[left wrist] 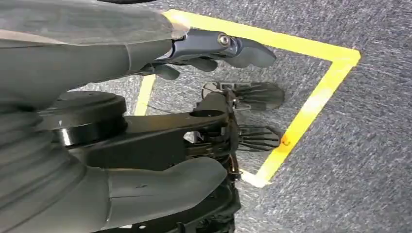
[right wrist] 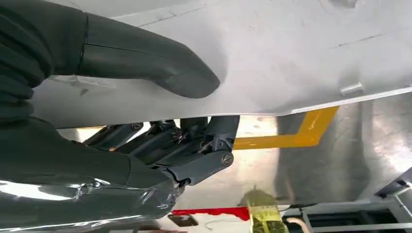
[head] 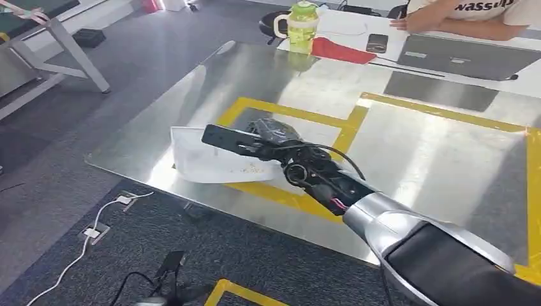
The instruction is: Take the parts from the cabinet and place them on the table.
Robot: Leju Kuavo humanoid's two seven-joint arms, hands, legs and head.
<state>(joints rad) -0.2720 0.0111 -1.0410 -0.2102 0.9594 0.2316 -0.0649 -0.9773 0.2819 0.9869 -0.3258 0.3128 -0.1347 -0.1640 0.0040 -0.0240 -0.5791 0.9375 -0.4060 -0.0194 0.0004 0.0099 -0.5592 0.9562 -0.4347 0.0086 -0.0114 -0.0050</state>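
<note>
A flat white part [head: 207, 159] lies at the near left of the metal table [head: 421, 159], partly over a yellow taped square [head: 287, 111]. My right hand [head: 274, 143] reaches across the table's near edge and grips this part. In the right wrist view the thumb [right wrist: 160, 68] presses on one face of the white part [right wrist: 291, 58] and the dark fingers [right wrist: 194, 141] curl against the other. Whether the part rests fully on the table I cannot tell. My left hand [left wrist: 214, 51] hangs over the grey carpet, fingers apart and holding nothing.
At the table's far side stand a green bottle [head: 301, 25], a red cloth [head: 341, 51], a phone [head: 376, 43] and a laptop [head: 466, 57], with a person [head: 466, 13] seated behind. White cable and sockets [head: 96, 233] lie on the floor at left.
</note>
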